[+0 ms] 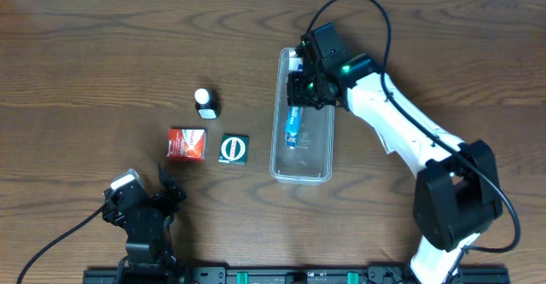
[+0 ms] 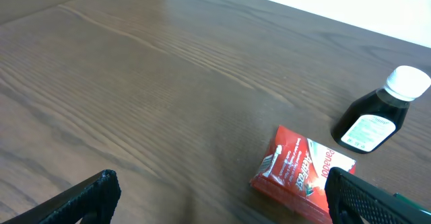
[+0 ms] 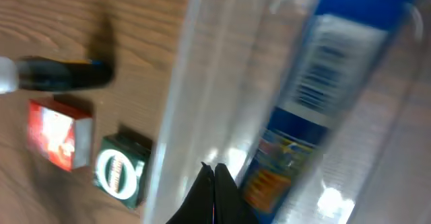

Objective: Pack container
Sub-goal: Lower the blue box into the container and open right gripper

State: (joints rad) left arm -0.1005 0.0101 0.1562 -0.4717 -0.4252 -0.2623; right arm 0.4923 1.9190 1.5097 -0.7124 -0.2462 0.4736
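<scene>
The clear plastic container (image 1: pixel 303 169) lies lengthwise at the table's middle, with a blue and white box inside it. My right gripper (image 1: pixel 304 88) hangs over the container's far half, fingers shut with nothing between them (image 3: pixel 215 183); the right wrist view shows the container's wall (image 3: pixel 182 103) and the blue and white box beside the fingers. My left gripper (image 1: pixel 158 200) is open and empty near the front left edge. A red box (image 1: pixel 186 144), a green box (image 1: pixel 233 149) and a dark bottle with a white cap (image 1: pixel 206 102) lie left of the container.
In the left wrist view the red box (image 2: pixel 300 173) lies just ahead of the right finger and the dark bottle (image 2: pixel 380 113) lies beyond it. The green box (image 3: pixel 121 170) and red box (image 3: pixel 57 135) show in the right wrist view too.
</scene>
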